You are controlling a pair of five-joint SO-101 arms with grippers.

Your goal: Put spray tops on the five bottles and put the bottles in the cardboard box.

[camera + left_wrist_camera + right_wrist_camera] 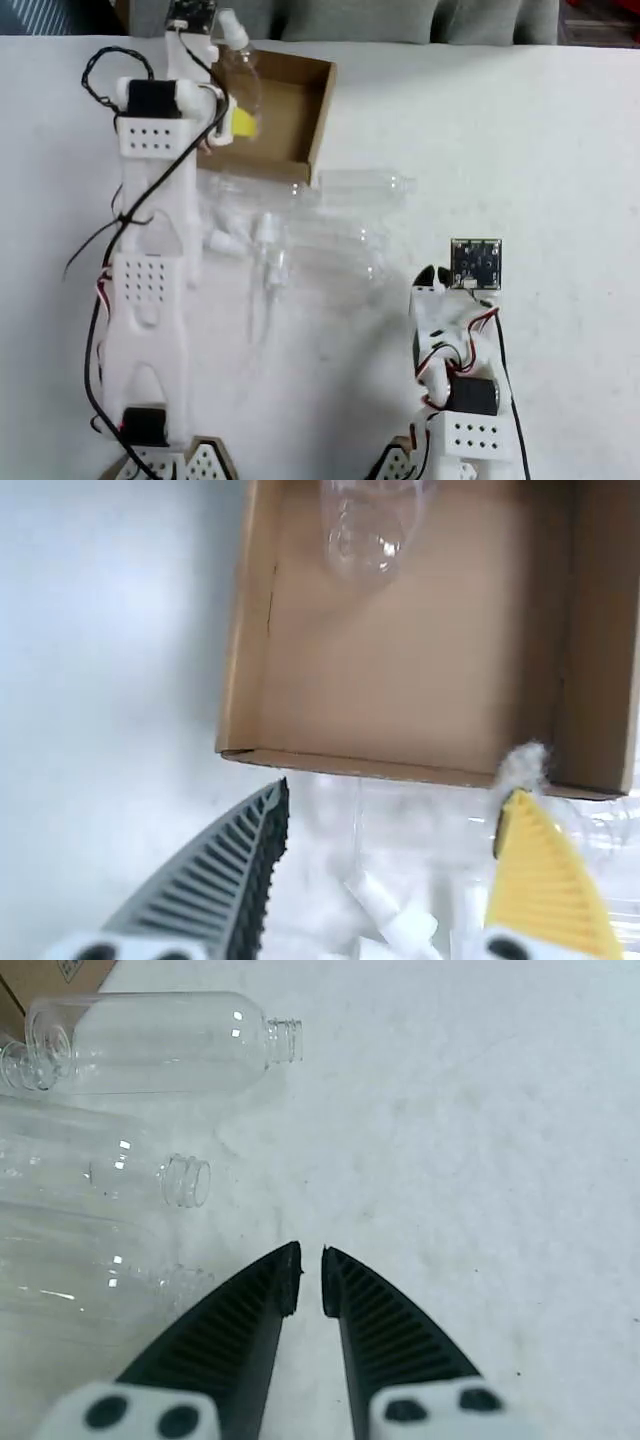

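Left arm at the box, right arm beside the loose bottles.

Far left: left gripper (397, 792) over the near wall of the cardboard box (420, 680), fingers spread wide, gripping nothing. Inside the box, one clear bottle (238, 70) with a white top. In the middle, loose spray tops (225, 242) and uncapped bottles (160, 1040) lying on their sides on the table (480, 1110). To the right, right gripper (310, 1260) low over bare table near the bottle necks, fingers almost pressed together, a sliver of gap, touching nothing.

Capped bottle (238, 78) in cardboard box (290, 115); open bottle (365, 187) just beside box
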